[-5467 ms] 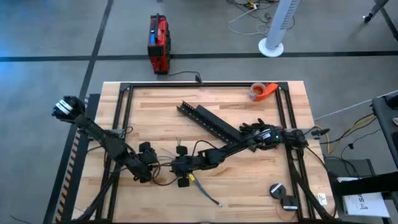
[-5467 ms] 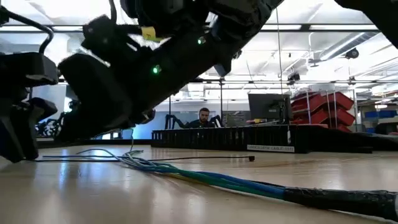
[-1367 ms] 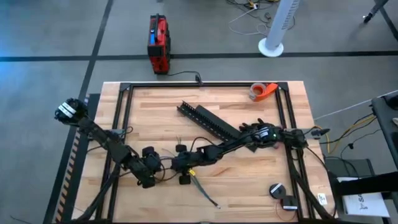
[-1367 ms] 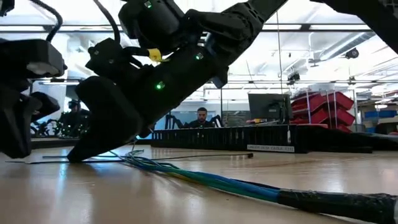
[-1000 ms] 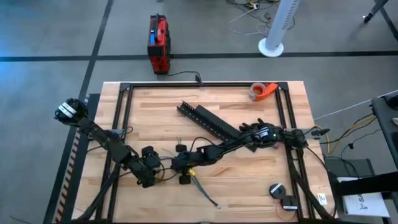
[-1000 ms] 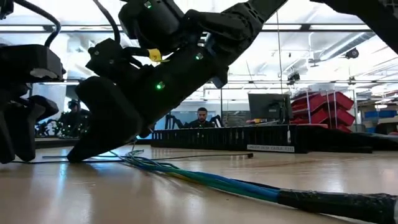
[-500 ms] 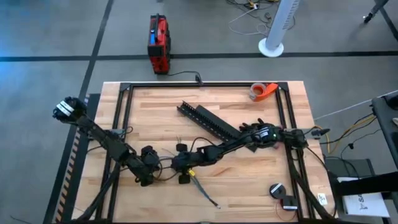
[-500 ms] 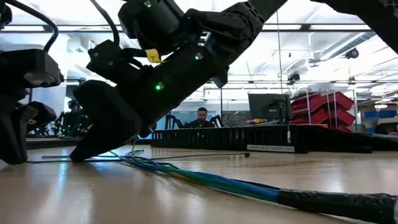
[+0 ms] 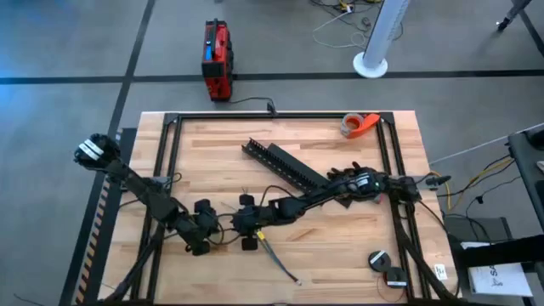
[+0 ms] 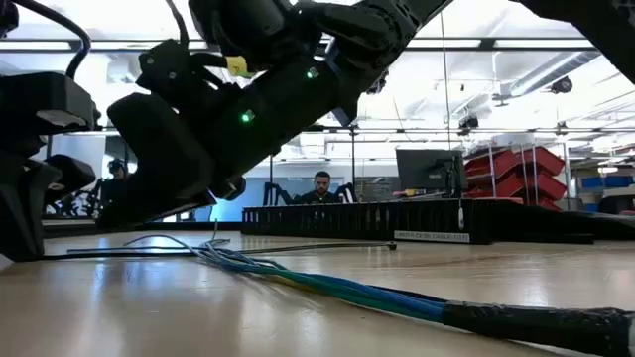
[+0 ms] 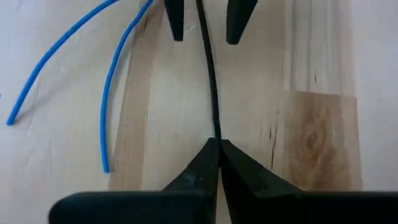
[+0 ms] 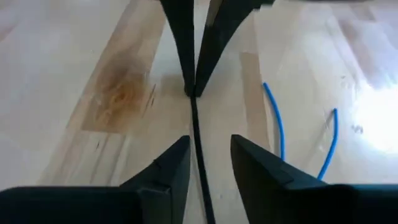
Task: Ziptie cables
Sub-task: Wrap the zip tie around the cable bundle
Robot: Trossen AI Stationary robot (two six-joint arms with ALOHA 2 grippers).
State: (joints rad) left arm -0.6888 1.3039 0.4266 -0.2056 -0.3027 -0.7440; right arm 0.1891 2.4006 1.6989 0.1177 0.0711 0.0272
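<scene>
L gripper is pinching a thin black ziptie w/ fingers clenched; R gripper, fingers apart, is straddling it, strap axis running gripper-to-gripper. Cables are lying on tabletop beside R, which is nearer.

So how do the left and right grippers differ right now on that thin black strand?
The left gripper is shut, its tips pinched on the end of the thin black strand; the right gripper is open, its fingers either side of the strand without touching it. In the high view the left gripper sits nearer the table's left edge, the right gripper nearer its middle. Both face each other along the same strand, close above the table.
</scene>
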